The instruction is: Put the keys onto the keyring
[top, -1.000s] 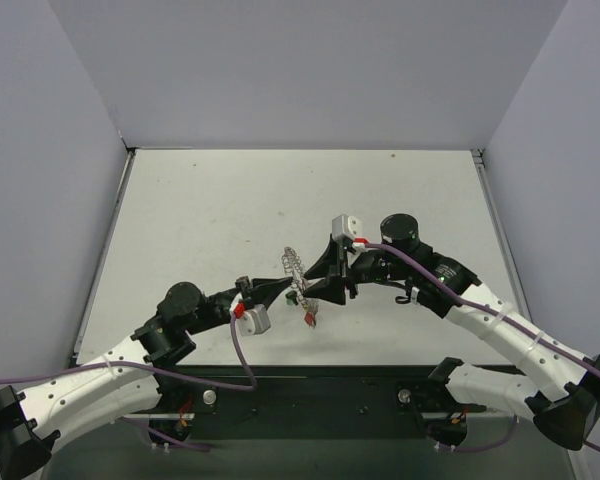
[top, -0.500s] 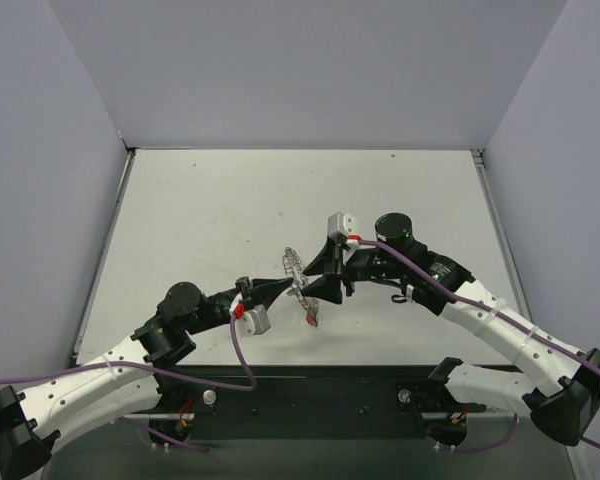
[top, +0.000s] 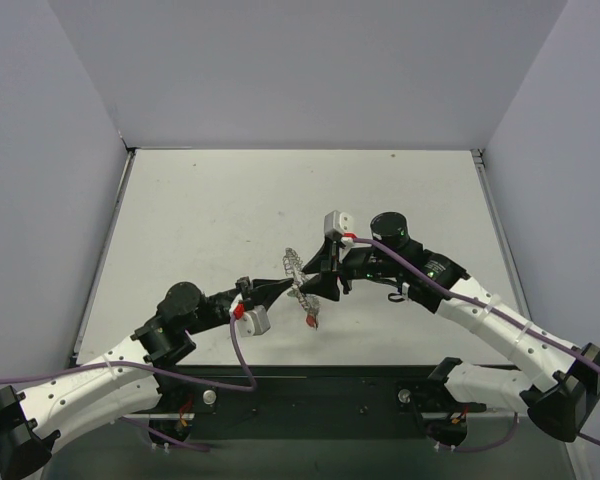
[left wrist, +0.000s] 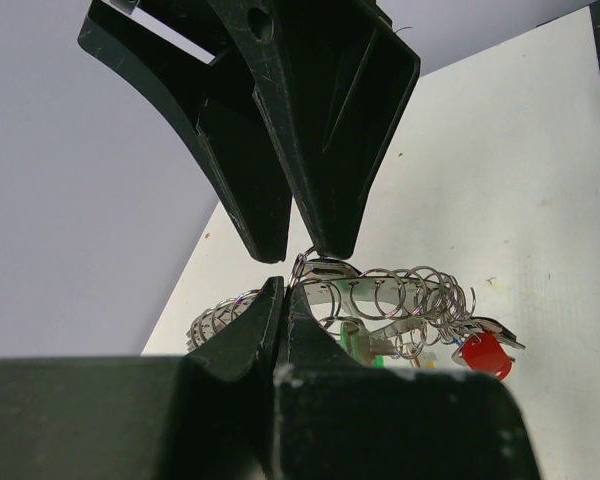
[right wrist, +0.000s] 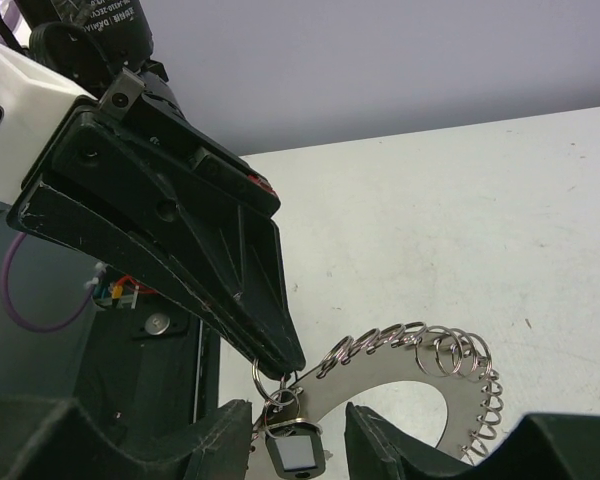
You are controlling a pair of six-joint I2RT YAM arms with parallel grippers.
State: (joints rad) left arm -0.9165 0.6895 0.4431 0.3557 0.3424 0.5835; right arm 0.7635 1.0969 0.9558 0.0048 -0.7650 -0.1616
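The keyring [top: 295,270] is a flat grey crescent plate edged with many small wire loops, held off the table. My left gripper [top: 283,287] is shut on the middle of its edge; the closed tips [left wrist: 283,285] pinch the keyring [left wrist: 410,295]. A red-headed key [left wrist: 483,352] and a green one [left wrist: 365,345] hang from the loops, and the red key [top: 311,318] dangles below. My right gripper [top: 313,283] is open, its fingers either side of a black-framed key [right wrist: 297,452] on the ring's edge, with gaps on both sides. The left gripper [right wrist: 285,360] meets the keyring [right wrist: 380,375] there.
The white table [top: 210,210] runs back to grey walls on three sides. The black mounting rail [top: 320,390] lies along the near edge. Purple cables trail from both arms.
The right gripper has shifted a little left, closer onto the ring's edge, and opened slightly. The left gripper has stayed shut on the ring.
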